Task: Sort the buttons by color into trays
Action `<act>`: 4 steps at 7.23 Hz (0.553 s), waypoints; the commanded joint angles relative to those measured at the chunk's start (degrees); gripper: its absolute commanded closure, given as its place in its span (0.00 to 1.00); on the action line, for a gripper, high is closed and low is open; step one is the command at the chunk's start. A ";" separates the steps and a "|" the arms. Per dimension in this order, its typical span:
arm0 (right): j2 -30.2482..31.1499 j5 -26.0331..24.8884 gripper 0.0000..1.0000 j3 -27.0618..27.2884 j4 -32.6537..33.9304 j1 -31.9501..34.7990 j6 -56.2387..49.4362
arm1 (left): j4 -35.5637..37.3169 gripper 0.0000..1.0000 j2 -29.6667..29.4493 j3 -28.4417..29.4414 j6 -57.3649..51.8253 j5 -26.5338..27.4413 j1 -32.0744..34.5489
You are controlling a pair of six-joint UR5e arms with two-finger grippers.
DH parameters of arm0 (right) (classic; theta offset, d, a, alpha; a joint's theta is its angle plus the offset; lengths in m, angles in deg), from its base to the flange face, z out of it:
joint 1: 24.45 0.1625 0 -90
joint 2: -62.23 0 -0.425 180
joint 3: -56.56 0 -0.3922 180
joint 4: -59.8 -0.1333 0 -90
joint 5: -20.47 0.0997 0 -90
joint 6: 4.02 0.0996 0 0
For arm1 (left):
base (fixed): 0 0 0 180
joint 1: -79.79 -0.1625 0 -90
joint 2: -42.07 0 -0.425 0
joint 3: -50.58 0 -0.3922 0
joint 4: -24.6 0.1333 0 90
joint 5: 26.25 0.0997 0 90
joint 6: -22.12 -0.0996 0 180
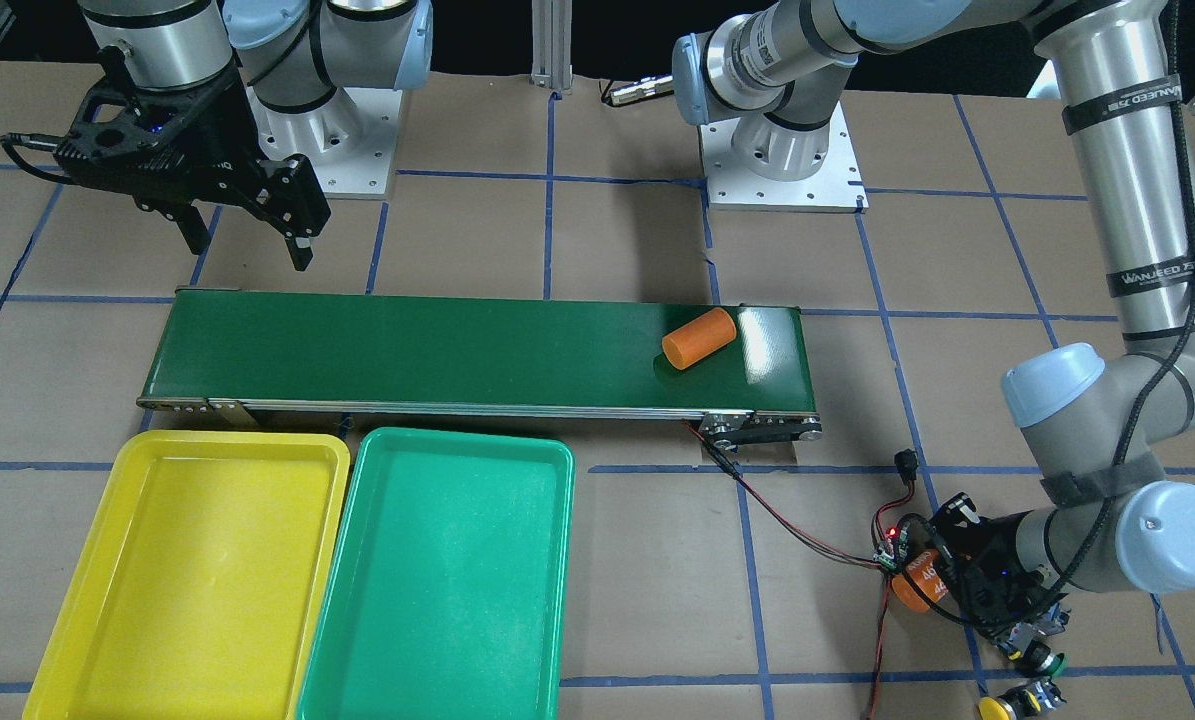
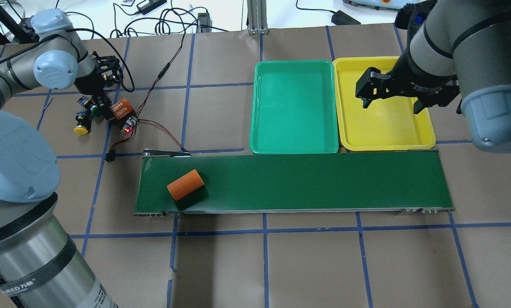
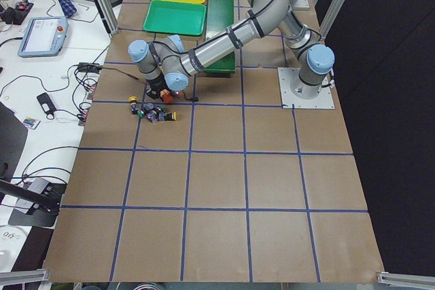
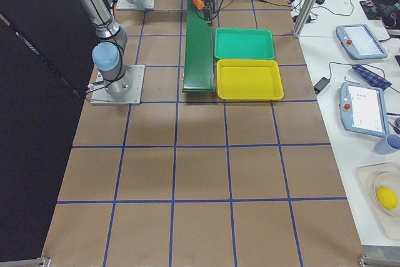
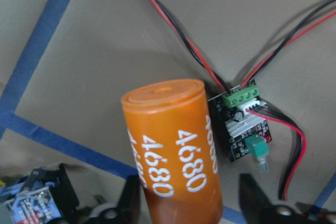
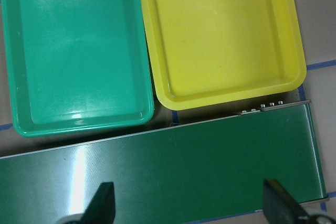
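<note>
Looks like the very start of the sorting. No button in the yellow tray (image 1: 187, 580) or the green tray (image 1: 437, 580) yet. See both side by side along one end of the belt (image 1: 407, 350).

Find the buttons (image 2: 87, 119) in a small heap on the table past the belt's other end, well apart from the trays. Easy to spot one yellow button (image 2: 81, 129) and one green button (image 2: 95, 111). Hard to count the others: too small and partly hidden.

Look at the left gripper (image 5: 190, 200), low and right at the heap, jaws partly apart. Between them, not a button but an orange can (image 5: 173, 150) marked "4680". Seems to touch one finger (image 5: 128, 205), with a gap on the other side, so likely not pinched. Just beside the can, see a tiny board (image 5: 244, 124) with red and black wires (image 5: 173, 40).

Look at the right gripper (image 1: 250, 248), up over the belt's end by the yellow tray, jaws wide, holding nothing.

Spot a second can (image 1: 699, 338) lying on the belt, near the heap's end.

Next, most likely: close the left gripper on the can, right where it is. Calls for care in such a tight heap, with the board and wires so near and easy to bump or snag. After that, match colours: yellow into yellow, green into green.
</note>
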 commanded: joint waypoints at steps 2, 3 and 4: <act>0.00 0.00 0.00 0.08 -0.08 0.02 0.31 | -6.39 1.00 9.08 -3.10 -0.81 0.28 1.44; 0.00 -0.09 0.00 0.09 -0.17 0.02 0.22 | -7.11 1.00 14.26 -7.99 -0.90 0.28 3.54; 0.00 0.00 0.00 0.09 0.00 0.02 -0.04 | -7.20 1.00 19.88 -15.00 -0.38 0.54 5.74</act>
